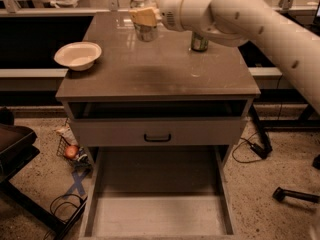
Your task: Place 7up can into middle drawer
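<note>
My gripper is shut on the 7up can, a silvery can with a silver top. It holds the can upright over the back of the table top. The tan finger pads clasp the can's upper half. My white arm reaches in from the right. The middle drawer is pulled out wide open low in front of the table, with low side walls and a bare flat floor. It lies well below and in front of the gripper.
A darker green can stands at the table's back right, partly behind my arm. A white bowl sits at the left. A closed grey drawer front with a dark handle sits above the open drawer. Cables and clutter lie on the floor.
</note>
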`<state>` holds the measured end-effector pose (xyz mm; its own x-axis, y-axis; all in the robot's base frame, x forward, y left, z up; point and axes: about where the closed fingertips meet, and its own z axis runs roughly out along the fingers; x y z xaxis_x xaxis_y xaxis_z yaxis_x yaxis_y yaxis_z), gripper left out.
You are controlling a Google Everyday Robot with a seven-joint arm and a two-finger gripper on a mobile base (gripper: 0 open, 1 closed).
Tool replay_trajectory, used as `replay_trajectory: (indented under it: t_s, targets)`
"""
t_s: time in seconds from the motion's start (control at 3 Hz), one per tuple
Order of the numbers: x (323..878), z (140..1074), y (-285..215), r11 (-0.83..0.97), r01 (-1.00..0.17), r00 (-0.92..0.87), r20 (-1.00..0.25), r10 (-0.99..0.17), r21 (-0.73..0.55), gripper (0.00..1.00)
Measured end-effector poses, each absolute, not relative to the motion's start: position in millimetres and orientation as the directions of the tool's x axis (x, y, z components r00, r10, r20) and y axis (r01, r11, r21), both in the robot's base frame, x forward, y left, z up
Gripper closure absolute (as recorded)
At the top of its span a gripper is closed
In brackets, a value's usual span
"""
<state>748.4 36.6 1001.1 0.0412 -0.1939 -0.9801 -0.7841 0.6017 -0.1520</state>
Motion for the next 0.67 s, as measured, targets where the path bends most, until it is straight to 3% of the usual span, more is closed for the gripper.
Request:
replay_trajectory:
  t_s: [0.33, 0.67]
  targets:
    - [685, 1002, 9, 0.586, -0.795, 0.031, -0.976, -0.214, -0.154, 1.0]
    - [616, 983, 14, 0.56, -0.818, 0.026, -0.981, -0.194, -0.132, 1.0]
